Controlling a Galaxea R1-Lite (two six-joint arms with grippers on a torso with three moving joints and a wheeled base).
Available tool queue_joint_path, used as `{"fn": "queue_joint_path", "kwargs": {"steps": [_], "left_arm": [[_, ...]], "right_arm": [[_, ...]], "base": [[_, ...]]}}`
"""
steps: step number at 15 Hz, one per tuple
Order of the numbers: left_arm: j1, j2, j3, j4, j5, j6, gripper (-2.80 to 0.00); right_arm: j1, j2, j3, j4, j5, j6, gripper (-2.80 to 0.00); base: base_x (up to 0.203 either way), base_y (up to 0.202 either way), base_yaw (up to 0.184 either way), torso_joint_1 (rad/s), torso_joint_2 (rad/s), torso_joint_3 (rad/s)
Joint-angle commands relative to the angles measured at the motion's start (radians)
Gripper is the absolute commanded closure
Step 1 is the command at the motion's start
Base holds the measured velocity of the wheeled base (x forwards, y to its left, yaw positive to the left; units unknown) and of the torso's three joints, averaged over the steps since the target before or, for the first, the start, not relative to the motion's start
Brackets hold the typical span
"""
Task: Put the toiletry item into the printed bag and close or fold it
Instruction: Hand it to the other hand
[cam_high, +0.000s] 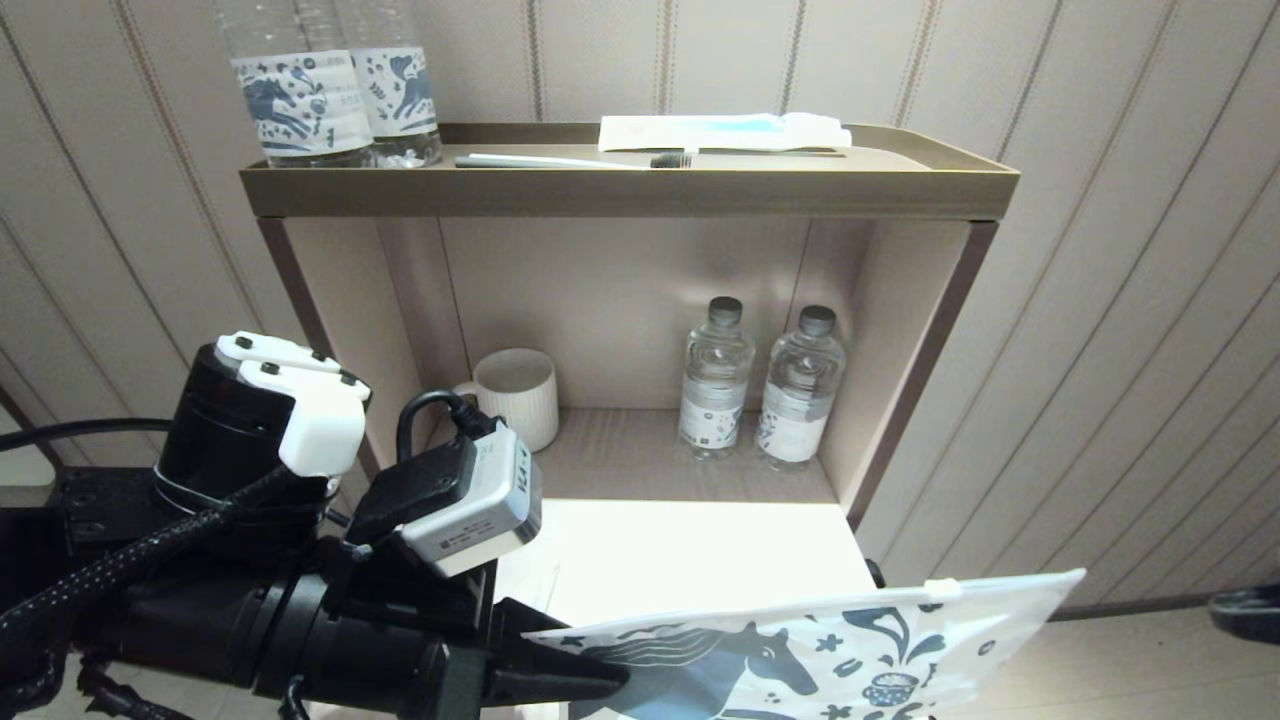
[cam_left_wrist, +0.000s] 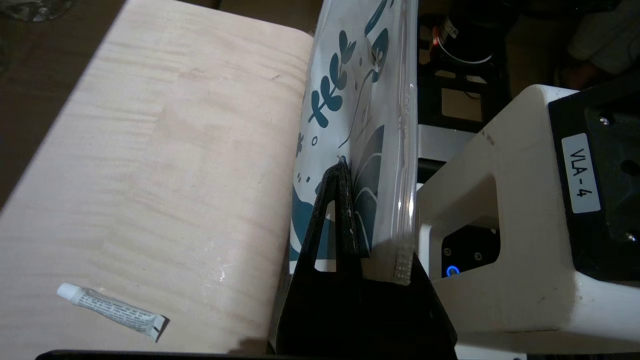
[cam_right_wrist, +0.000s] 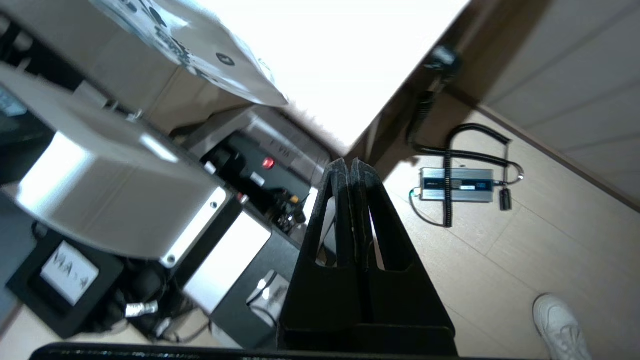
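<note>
At the bottom centre of the head view, my left gripper (cam_high: 600, 685) is clamped on one end of the printed bag (cam_high: 850, 650), holding it off the table (cam_high: 700, 550). My right gripper (cam_right_wrist: 351, 167) is pressed together, empty, beside the table's edge.

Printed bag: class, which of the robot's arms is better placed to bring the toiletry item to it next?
Probably right. The left hand is shut on the printed bag, holding it up; the right hand is shut, holding nothing.
</note>
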Motion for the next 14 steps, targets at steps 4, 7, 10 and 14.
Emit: {"fn": "queue_joint_path", "kwargs": {"steps": [4, 7, 10, 14], "left_arm": [[0.053, -0.003, -0.049, 0.154, -0.107, 0.098, 0.00], [0.087, 0.022, -0.054, 0.162, -0.115, 0.110, 0.00], [0.092, 0.028, -0.059, 0.162, -0.116, 0.114, 0.00], [0.094, 0.032, -0.059, 0.162, -0.115, 0.115, 0.00]], "right_arm": [[0.065, 0.138, -0.081, 0.020, 0.083, -0.136, -2.80], [0.064, 0.153, -0.029, -0.037, 0.262, -0.283, -2.80], [0.114, 0.177, 0.056, -0.136, 0.316, -0.298, -2.80], [0.191, 0.229, 0.105, -0.240, 0.354, -0.296, -2.80]], "base": [[0.000, 0.000, 0.000, 0.000, 0.00, 0.000], [0.000, 0.000, 0.000, 0.000, 0.00, 0.000], [0.000, 0.000, 0.000, 0.000, 0.00, 0.000], [0.000, 0.000, 0.000, 0.000, 0.00, 0.000]]}}
